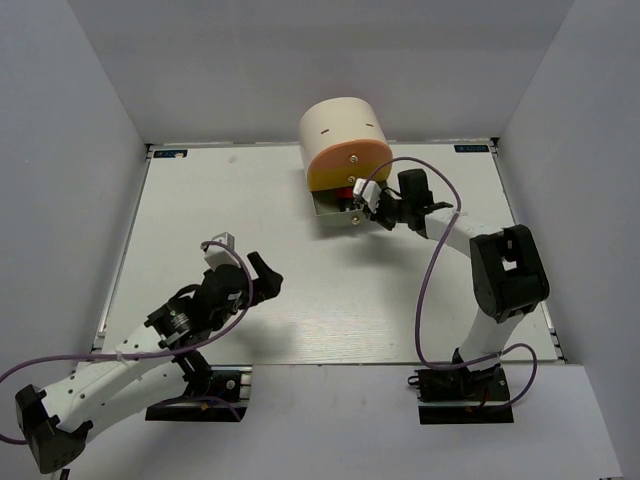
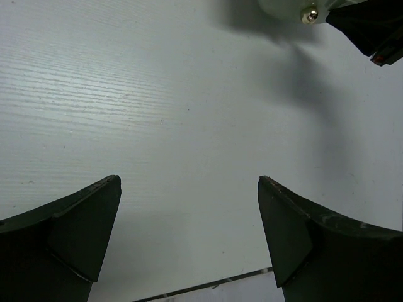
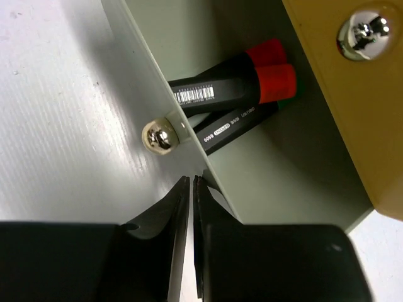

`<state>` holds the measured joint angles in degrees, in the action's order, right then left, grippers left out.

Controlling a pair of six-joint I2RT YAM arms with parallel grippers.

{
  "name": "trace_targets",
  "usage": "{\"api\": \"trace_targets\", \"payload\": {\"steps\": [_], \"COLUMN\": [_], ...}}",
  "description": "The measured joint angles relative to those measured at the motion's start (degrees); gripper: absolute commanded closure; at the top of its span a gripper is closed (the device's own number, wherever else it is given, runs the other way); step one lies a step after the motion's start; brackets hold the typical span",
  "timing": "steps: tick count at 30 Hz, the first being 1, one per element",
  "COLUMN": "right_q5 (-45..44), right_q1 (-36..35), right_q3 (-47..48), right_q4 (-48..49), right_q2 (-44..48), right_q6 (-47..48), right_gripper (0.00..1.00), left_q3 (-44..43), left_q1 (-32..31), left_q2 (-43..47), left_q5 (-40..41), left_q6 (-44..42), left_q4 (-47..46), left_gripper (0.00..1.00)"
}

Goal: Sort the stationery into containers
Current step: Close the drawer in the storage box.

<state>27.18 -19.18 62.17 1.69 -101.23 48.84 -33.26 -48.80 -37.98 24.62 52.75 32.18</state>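
At the far side of the tabletop (image 1: 200,220), the cream desk unit (image 1: 340,125) stands with its pale grey drawer (image 3: 264,182) pulled out. Black highlighters (image 3: 214,91) with red-pink caps lie slanted inside it, and a green cap barely shows beneath them. No other stationery shows in these views.

The right pincer (image 3: 191,185) is narrowed to a slit and holds nothing. Its tips sit just beside the drawer's round knob (image 3: 158,136), at the front panel. The left pincer (image 2: 189,182) stands wide and empty over the tabletop, well apart from the unit.

Risk, as judged: a push from tips set off-centre could skew the drawer or shove the unit backward. The tips could also slip off the thin panel edge.
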Motion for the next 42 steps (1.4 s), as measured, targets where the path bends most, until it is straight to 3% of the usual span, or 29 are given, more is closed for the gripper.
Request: {"api": "trace_targets", "payload": {"steps": [16,25,42], "right_q5": [-7.6,-12.4,-19.6], "right_q1": [-3.8,-5.6,-6.8], "right_q3": [3.3,7.4,6.2], "right_q4": [7.8,11.9,19.8], "right_q2": [-4.3,-9.3,-11.4], "right_q6": [-0.1,-0.1,1.2], "right_gripper": [0.8,0.8,0.77], "left_q3": [1.0,1.1,1.1], "left_q1": [0.0,0.0,0.0], "left_q2": [-2.1,-2.1,-4.5], "left_q5": [-1.2,-1.3,-1.3], "left_q6": [2.4,3.2,4.1], "left_q4": [0.6,0.9,0.0], "left_gripper": [0.0,0.0,0.0]}}
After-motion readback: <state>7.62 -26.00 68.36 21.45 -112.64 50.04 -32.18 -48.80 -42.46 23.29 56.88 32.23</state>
